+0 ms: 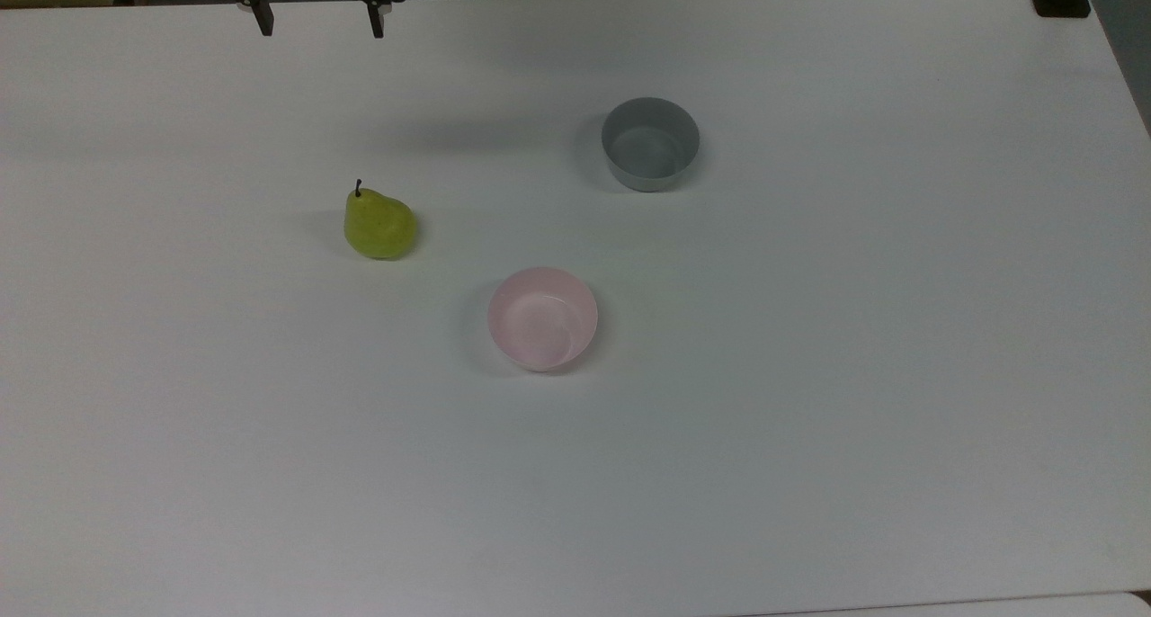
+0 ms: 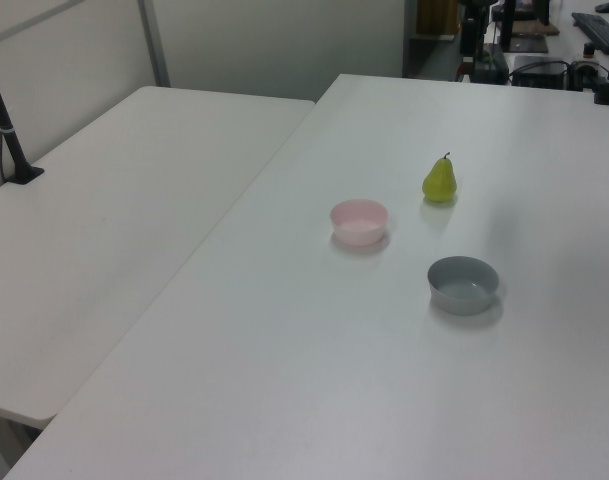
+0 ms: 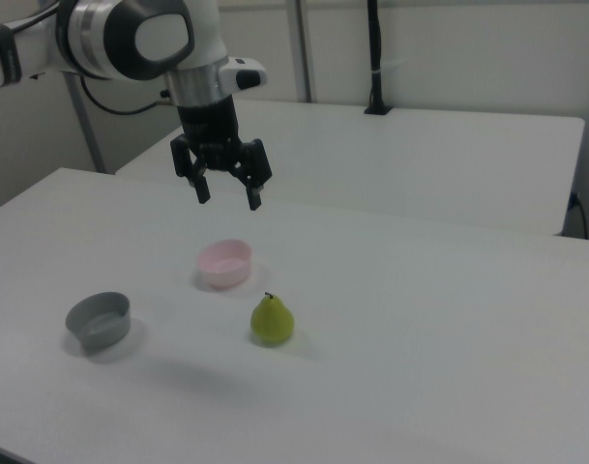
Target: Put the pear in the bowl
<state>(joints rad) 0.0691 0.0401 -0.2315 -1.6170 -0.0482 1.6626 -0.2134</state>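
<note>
White table (image 1: 809, 419): pear (image 1: 379, 226), bowl (image 1: 542, 318) apart; pincer (image 3: 226, 193) spread, pointing down, high above.

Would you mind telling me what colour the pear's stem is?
The stem of the pear is dark, nearly black, clearest in the top view.

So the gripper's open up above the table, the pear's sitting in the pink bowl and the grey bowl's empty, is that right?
Not quite: the pear isn't in the pink bowl. It stands on the table beside that bowl, apart from it, as the top view shows. The rest holds: the gripper hangs open above the table and the grey bowl is empty.
</note>
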